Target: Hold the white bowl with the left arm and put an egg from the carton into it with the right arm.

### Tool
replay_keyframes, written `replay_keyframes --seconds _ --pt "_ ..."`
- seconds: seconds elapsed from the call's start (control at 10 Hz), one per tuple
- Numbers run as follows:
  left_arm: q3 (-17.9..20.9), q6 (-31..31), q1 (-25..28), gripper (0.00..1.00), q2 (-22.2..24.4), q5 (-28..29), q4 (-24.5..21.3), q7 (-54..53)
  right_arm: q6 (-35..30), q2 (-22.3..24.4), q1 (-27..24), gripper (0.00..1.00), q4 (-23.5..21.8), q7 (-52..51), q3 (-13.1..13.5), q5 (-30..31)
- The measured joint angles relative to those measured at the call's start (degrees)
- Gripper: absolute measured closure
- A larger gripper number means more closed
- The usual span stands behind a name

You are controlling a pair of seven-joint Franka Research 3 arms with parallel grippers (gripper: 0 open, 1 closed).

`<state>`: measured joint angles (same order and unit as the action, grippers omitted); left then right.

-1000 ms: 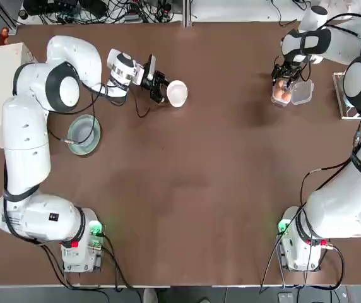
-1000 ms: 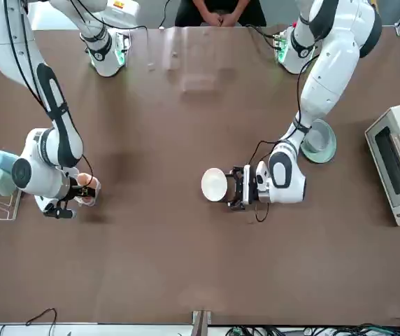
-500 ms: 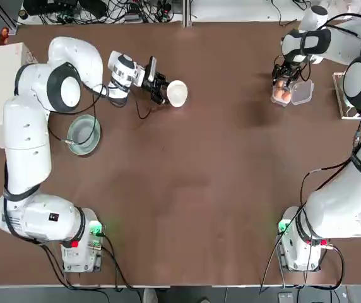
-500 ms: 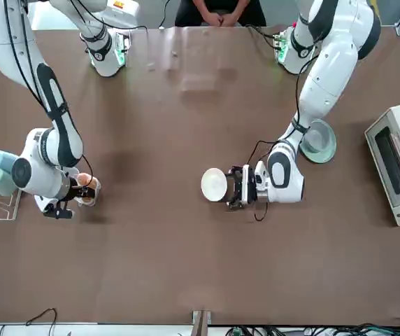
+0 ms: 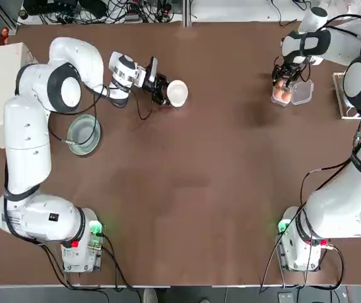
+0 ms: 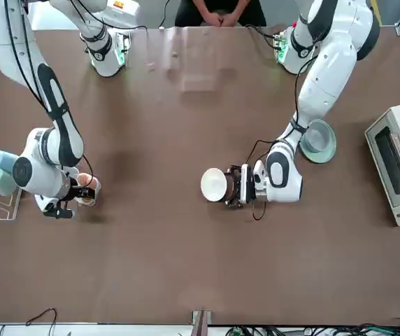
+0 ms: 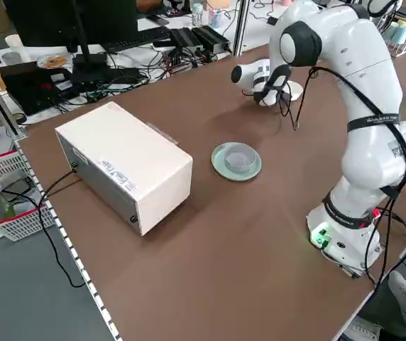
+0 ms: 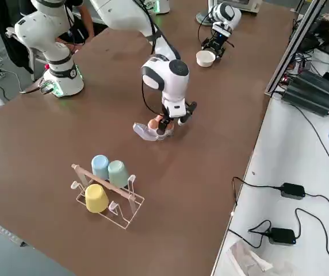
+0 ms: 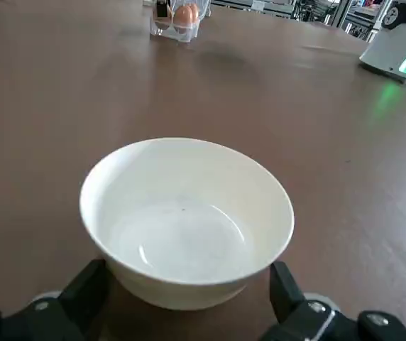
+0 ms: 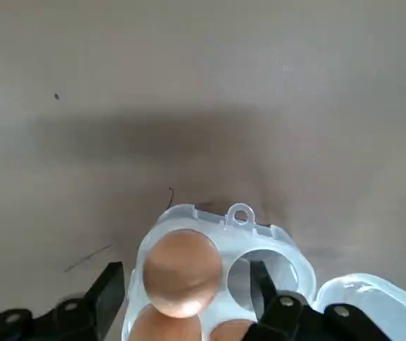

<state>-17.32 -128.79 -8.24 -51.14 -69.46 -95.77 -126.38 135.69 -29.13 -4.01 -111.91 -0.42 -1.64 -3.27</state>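
The white bowl (image 5: 178,93) stands upright and empty near the middle of the table. My left gripper (image 5: 161,90) lies low behind it, shut on the white bowl with one finger (image 9: 89,284) against each side of its base. At the far right is the clear carton (image 5: 292,93), lid open, with three brown eggs and one empty cup (image 10: 260,277). My right gripper (image 5: 284,81) points down into the carton, open around the egg (image 10: 182,273) in a corner cup, with a fingertip (image 10: 114,284) on either side. That egg sits in its cup.
A pale green glass dish (image 5: 84,134) lies beside the left arm. A white oven box (image 6: 396,168) is at the table's left edge. A wire rack with cups (image 8: 107,184) stands at the right edge. A person's hands (image 6: 217,17) rest behind the arms' bases.
The right gripper's fingers have drawn in around the egg in the carton. The left gripper and the bowl have shifted a little to the right together.
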Motion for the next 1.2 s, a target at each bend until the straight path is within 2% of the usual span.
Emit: replay_keyframes --seconds 0.4,0.5,0.6,0.7,1.2 --pt "-0.1 0.0 0.0 0.01 0.0 -0.2 0.0 0.0 0.0 0.0 0.0 0.22 -0.7 0.0 0.0 0.0" --pt "-0.1 0.0 0.0 0.01 0.0 -0.3 0.0 0.0 0.0 0.0 0.0 0.24 -0.8 0.0 0.0 0.0" --pt "-0.1 0.0 0.0 0.01 0.0 -0.3 0.0 0.0 0.0 0.0 0.0 0.33 -0.8 0.0 0.0 0.0" --pt "-0.1 0.0 0.0 0.01 0.0 -0.3 0.0 0.0 0.0 0.1 0.0 0.35 -0.8 0.0 -0.1 0.0" --pt "-0.1 0.0 0.1 0.01 0.0 -0.3 0.0 -1.1 0.8 0.1 0.0 0.35 -0.8 0.1 0.0 0.0"
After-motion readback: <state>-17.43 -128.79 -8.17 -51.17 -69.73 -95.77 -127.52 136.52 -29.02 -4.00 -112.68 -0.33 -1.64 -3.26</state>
